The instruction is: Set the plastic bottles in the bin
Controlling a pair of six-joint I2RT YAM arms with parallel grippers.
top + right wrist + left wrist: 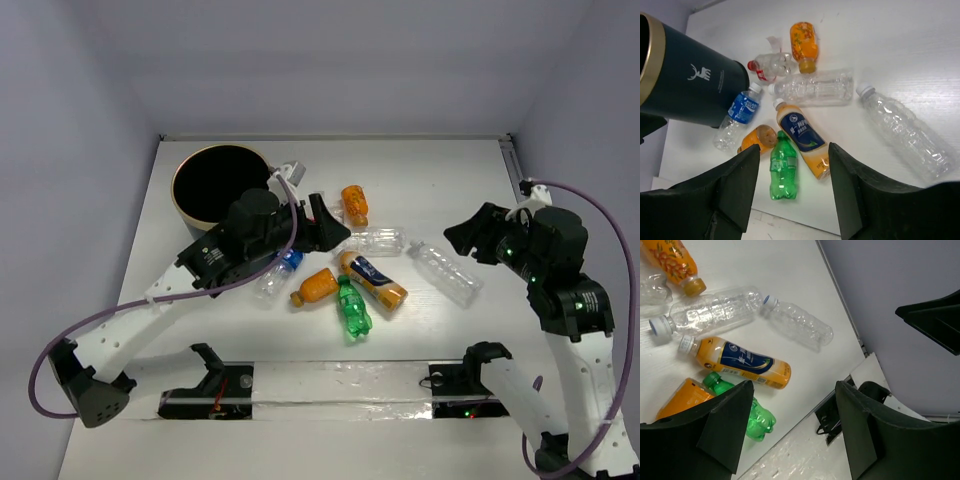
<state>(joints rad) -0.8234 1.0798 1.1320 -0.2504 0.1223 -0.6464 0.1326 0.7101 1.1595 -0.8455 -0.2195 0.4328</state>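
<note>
Left gripper and right gripper both gape empty. Lower your left squarely across the clear bottle beside it, then carry to the far-left-corner bin.

A white deer-head emblem stands on the wall of the bin. The lettering under it cannot be read, nor can the blue label of the orange bottle.

plastic bottles lying clustered, bin upright beside

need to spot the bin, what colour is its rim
Gold-tan, on the navy bin; best in the right wrist view.
</note>
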